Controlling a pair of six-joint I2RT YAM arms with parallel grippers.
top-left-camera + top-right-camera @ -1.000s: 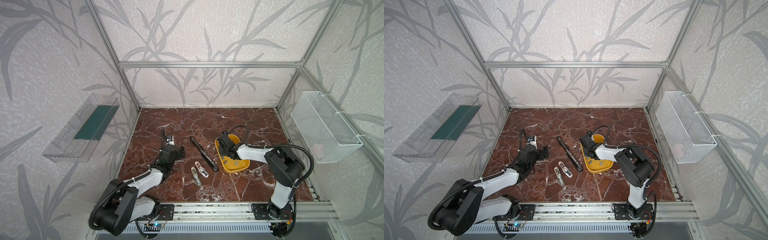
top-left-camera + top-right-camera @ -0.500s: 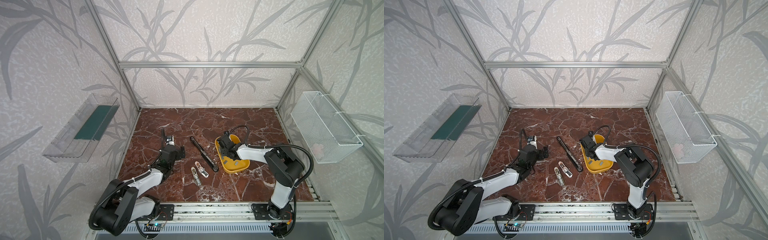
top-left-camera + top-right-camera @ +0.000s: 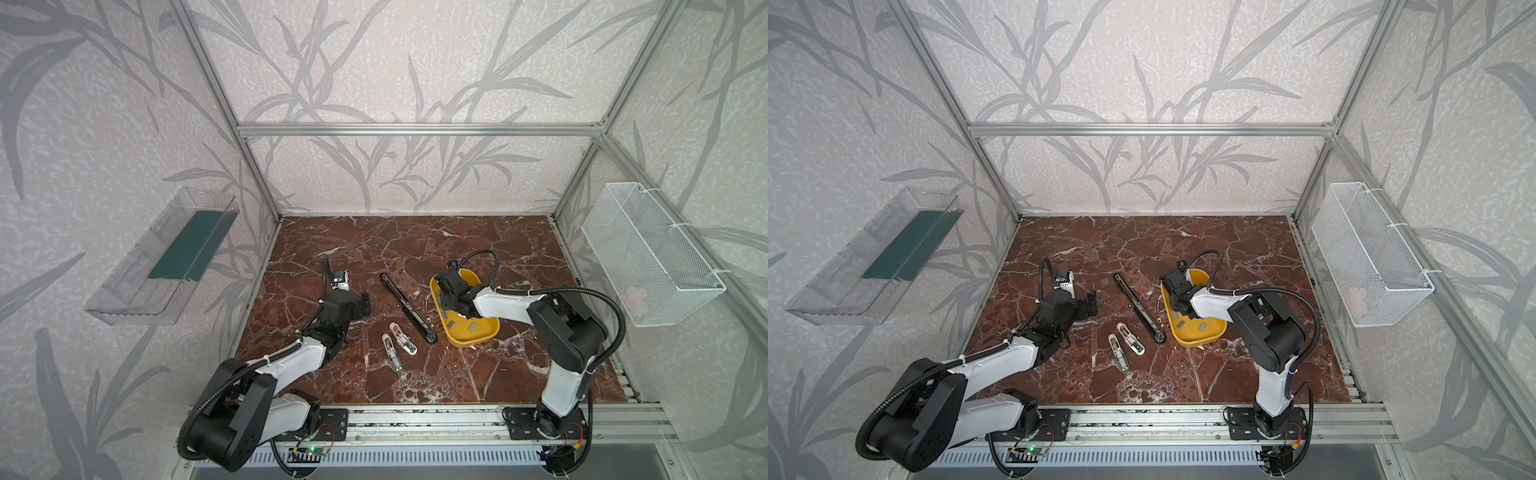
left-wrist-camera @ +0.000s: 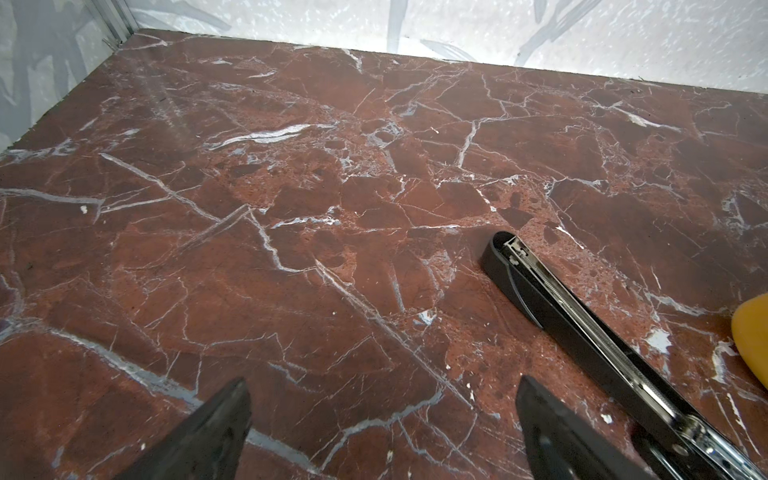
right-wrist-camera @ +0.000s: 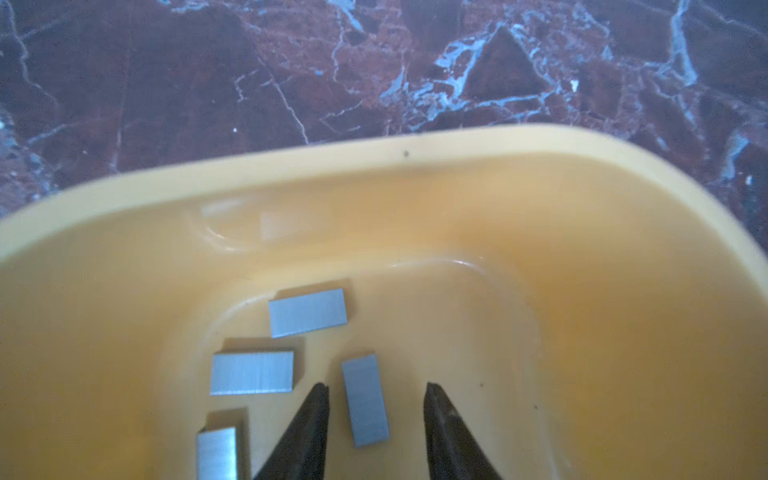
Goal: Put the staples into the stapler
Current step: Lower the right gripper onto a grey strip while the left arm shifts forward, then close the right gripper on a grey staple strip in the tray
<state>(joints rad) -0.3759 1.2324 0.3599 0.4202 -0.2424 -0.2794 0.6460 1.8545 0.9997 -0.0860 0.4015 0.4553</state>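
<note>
The right end effector (image 5: 376,387) is hanging inside the yellow oval plastic tray (image 5: 374,153), jaws part-way apart & straddling one of the staples (image 5: 365,399), which are short flat grey metal strips. Bare yellow is showing btwn each pad and the strip, so it's released and gripping nothing yet. Three more strips are lying near it on the tray floor. Every staple we're seeing is sitting in that tray, none in a stapler.

The left end effector (image 4: 382,381) is hovering wide open & empty over the red marble table (image 4: 291,208), near the long black stapler (image 4: 582,324), which is lying opened flat.

We're judging the strip as v. light and stiff but brittle, prob. snapping if bent or pinched hard. It's lying flat on slick plastic, so it's likely skating or tipping if one pad arrives first. Best hold, we're thinking, is across the narrow width, on the two long edges, approx mid-length, w/ both pads coming in evenly.

The right wrist view is giving us those pad-to-strip gaps. In both top views the wrist is covering that spot & only a couple of grey bits are showing. The left wrist view is showing the metal channel running along the black stapler, too fine to read from above. Only the top views are showing two small pale mini staplers (image 3: 390,353) lying beside the black one's near end.
</note>
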